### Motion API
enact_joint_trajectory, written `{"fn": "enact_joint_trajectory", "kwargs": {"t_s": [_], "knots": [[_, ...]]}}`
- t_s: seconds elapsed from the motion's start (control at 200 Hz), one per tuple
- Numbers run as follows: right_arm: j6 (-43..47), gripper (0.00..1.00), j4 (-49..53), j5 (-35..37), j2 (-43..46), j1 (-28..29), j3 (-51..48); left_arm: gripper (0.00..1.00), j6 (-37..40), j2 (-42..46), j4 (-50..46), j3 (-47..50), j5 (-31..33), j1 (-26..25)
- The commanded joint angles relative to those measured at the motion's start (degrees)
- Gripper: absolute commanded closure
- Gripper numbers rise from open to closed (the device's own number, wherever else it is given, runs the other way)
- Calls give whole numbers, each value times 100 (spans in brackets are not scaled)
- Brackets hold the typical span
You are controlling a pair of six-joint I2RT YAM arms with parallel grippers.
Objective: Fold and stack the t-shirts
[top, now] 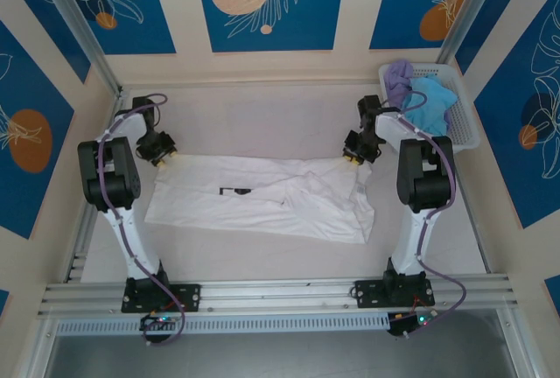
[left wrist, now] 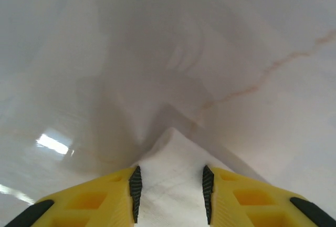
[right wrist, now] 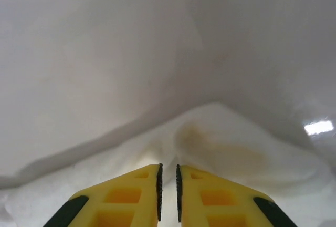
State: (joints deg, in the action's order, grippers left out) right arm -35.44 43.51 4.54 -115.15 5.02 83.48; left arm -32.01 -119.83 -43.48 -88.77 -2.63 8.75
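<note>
One t-shirt [top: 262,199] lies spread in the middle of the table [top: 262,111], between the two arms. The left hand [top: 162,155] is at its far left corner and the right hand [top: 353,157] at its far right corner. Two other t-shirts [top: 420,94] sit in the basket [top: 464,124], which stands behind, at the table's far right corner.

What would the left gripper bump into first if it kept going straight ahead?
The left gripper would likely meet the corner of the white t-shirt, lying between its open jaws, then the bare table; depth is unclear.
</note>
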Motion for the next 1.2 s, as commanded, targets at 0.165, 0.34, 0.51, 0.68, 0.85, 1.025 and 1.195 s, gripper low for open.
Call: {"fn": "enact_joint_trajectory", "kwargs": {"t_s": [0.165, 0.34, 0.51, 0.68, 0.85, 1.025, 1.195], "knots": [[-388, 75, 733, 335, -182, -218, 275, 62, -86, -168, -266, -146, 192, 144], [-461, 74, 695, 513, 14, -223, 147, 61, -41, -182, -360, -367, 275, 246], [-364, 76, 625, 608, 238, -111, 258, 59, -64, -40, -441, -503, 237, 381], [-273, 72, 397, 606, 728, 98, 57, 52, -105, 431, -459, -631, 215, 226], [-210, 65, 211, 567, 1472, 378, -551, 47, -189, 809, -478, -678, -127, -496], [-86, 57, -462, -203, 2070, 774, -1405, 46, -441, 780, -151, -436, -1030, -1702], [-107, 55, -566, -744, 1559, 1059, -1321, 45, -382, 27, -274, -890, -1696, -2705]]}}
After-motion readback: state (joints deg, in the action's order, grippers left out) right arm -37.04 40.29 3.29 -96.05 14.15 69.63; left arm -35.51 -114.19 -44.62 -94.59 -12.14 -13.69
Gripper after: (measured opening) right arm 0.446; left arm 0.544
